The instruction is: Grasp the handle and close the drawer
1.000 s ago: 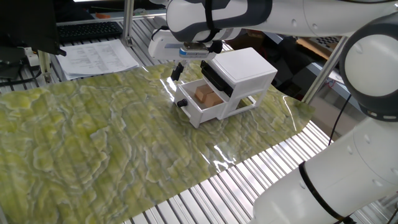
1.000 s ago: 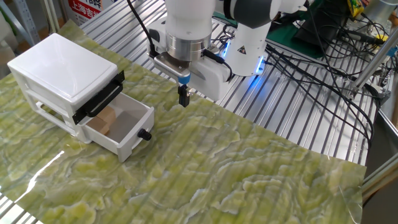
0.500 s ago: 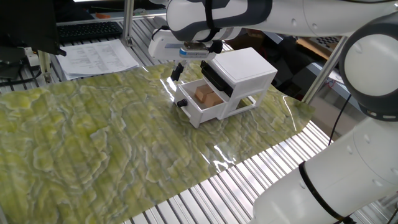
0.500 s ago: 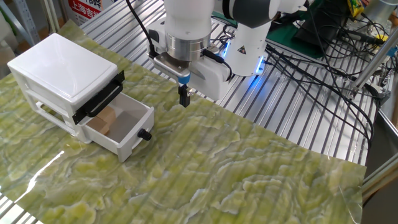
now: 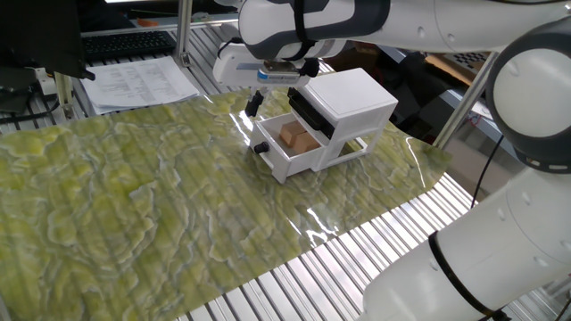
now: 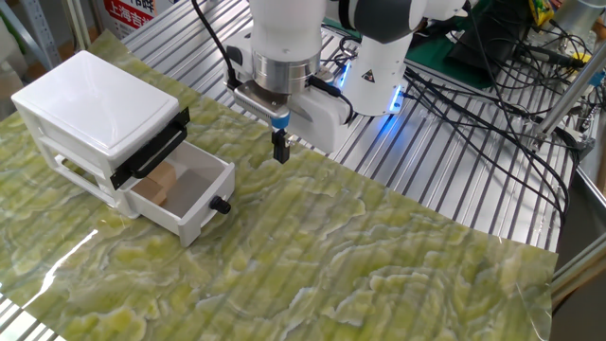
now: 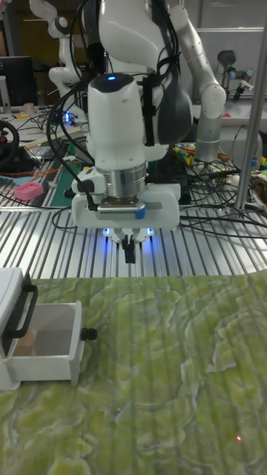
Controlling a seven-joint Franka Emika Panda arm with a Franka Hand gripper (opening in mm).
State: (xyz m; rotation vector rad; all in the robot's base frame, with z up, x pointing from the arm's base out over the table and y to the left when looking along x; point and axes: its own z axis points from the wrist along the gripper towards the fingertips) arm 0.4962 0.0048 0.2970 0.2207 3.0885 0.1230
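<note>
The small white cabinet [image 6: 95, 104] stands on the green mat with its lower drawer [image 6: 189, 204] pulled out. A brown block [image 6: 159, 182] lies inside the drawer. The black knob handle [image 6: 221, 206] sticks out from the drawer front, also seen as the handle [image 5: 260, 148] and the handle [image 7: 88, 335]. My gripper [image 6: 279, 149] hangs above the mat, behind and to the side of the handle, well apart from it. Its black fingers are pressed together with nothing between them. The gripper [image 5: 253, 102] and gripper [image 7: 130, 254] point straight down.
The green patterned mat [image 6: 331, 256] covers the slatted metal table [image 6: 454, 170]. Papers [image 5: 138, 82] and a keyboard [image 5: 125, 43] lie beyond the mat. Cables [image 6: 492, 85] trail behind the arm's base. The cabinet's dark-fronted upper tier [image 6: 151, 152] sits just above the open drawer.
</note>
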